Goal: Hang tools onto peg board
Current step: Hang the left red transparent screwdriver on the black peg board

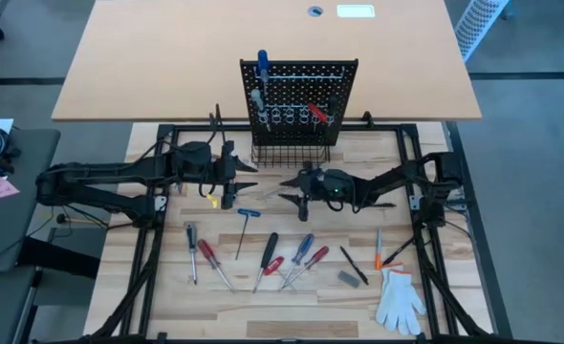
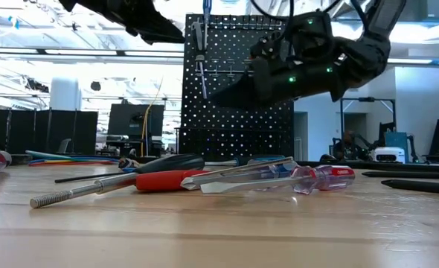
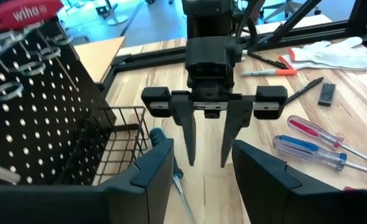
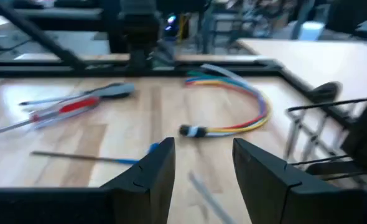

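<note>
High view shows both grippers low in front of the peg board [image 1: 299,100], empty and facing each other: the left gripper [image 1: 247,175] just left of the board's basket [image 1: 292,153], the right gripper [image 1: 289,188] just in front of it. Left fingers [image 3: 155,168] stand partly open with nothing between them; the right gripper's fingers [image 3: 188,134], seen from the left wrist, are also spread and hold nothing. A few tools already hang on the board, a blue-handled one [image 1: 262,65] and a red-handled one [image 1: 315,112] among them. The rest lie on the table in front of the board: a blue screwdriver nearest the grippers, then a blue T-handle key and a row of screwdrivers [image 1: 299,256] further out.

The step in hand looks like choosing the next tool. To do it well, I would take the T-handle key by its shaft near the handle, lift it level, then bring it to a free ring [image 1: 284,117] from above so the shaft drops straight through.

Hard to make out: which rings are free, since the board is seen at a slant from above and the arms cover much of it in the low view. Right wrist view is blurred; a loop of wires [image 4: 242,102] shows, but the thin items beside it cannot be named
</note>
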Tool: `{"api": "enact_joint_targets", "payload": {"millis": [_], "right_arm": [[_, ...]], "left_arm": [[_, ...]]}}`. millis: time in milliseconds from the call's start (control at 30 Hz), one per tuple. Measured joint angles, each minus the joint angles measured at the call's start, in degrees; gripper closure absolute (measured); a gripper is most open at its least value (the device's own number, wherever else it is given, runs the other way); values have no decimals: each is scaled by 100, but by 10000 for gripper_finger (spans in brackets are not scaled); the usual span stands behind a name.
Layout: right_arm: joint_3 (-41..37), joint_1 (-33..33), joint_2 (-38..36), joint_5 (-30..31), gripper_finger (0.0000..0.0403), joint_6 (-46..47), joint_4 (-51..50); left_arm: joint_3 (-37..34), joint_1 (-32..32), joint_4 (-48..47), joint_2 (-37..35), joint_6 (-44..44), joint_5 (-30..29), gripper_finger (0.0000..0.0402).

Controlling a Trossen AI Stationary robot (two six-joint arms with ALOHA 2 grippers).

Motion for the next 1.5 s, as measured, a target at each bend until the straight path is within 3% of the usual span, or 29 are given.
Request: {"api": "enact_joint_targets", "payload": {"millis": [133, 300, 433, 667, 800, 1033, 1200, 1333, 1500], "right_arm": [[71, 286, 0, -86, 237, 52, -487], [71, 796, 0, -75, 237, 261, -959], [71, 1191, 2, 171, 237, 349, -1177], [71, 1524, 2, 529, 237, 348, -1232], [71, 1519, 2, 538, 237, 349, -1241], [71, 1387, 2, 540, 237, 348, -1260], [68, 1219, 2, 544, 237, 325, -1351], [68, 1140, 2, 542, 237, 349, -1507], [68, 1168, 2, 539, 237, 344, -1621]], "left_arm": [[-340, -114, 356, -2, -337, -111, 244], [-812, -728, 558, 0, -1080, -1193, 245], [-900, -1391, -30, 0, -1961, -1911, 251], [-913, -2124, -1450, 60, -3500, -2542, 259], [-915, -2161, -1468, 367, -3484, -2720, 259], [-913, -2097, -1024, 1571, -2542, -2715, 259], [-913, -1932, -432, 2258, -2341, -2582, 262], [-929, -1653, -105, 2404, -2212, -2019, 273], [-1500, -1579, 852, 2217, -1978, -1982, 286]]}}
